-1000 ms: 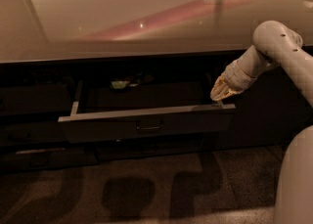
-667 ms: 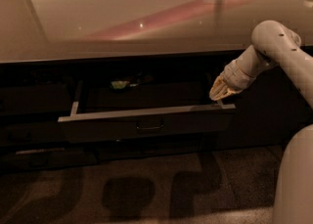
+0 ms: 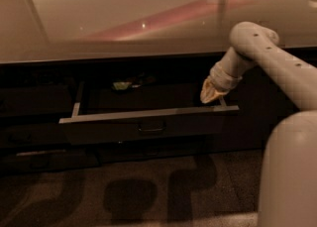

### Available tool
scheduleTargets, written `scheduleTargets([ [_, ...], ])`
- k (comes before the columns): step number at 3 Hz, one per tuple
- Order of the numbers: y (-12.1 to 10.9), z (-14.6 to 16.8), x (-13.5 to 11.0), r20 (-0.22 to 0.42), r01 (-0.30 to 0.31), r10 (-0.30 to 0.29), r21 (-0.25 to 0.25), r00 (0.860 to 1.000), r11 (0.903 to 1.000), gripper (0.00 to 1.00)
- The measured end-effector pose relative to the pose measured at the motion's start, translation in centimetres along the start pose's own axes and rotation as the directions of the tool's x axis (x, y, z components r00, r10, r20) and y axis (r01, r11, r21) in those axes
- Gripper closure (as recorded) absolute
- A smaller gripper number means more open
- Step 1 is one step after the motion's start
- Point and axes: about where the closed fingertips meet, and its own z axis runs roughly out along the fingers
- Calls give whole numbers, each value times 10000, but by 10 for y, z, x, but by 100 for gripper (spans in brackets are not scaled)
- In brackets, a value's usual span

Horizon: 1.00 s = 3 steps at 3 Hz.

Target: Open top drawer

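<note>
Top drawer: the top drawer (image 3: 148, 124) stood pulled well out from the dark cabinet, its pale rim (image 3: 148, 114) and small middle handle (image 3: 151, 129) facing the camera.
Gripper: the gripper (image 3: 208, 96) sat just behind the rim at the drawer's right end, touching it or very nearly; whether it gripped the rim or was let go could not be told.
Done: judged from the gap, the opening looked mostly complete.
Left: perhaps a little more pull, then drawing the arm (image 3: 277, 62) clear.
Floor: mottled brown floor (image 3: 124, 191) with soft dark shadows lay below the drawer.
Inside: a small greenish thing (image 3: 120, 85) lay at the back, too dim to name.
Counter: a glossy pale countertop (image 3: 124, 18) carried pink and green reflections.
</note>
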Motion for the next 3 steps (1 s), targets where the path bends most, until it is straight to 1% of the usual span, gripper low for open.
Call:
scheduleTargets([
  [1,-19,26,-28,-222,602,-621,-762,9978,9953,100],
  [2,-19,26,-28,-220,604,-622,-762,9978,9953,100],
  [3,3,30,-24,-183,718,-725,-372,9972,9967,100],
])
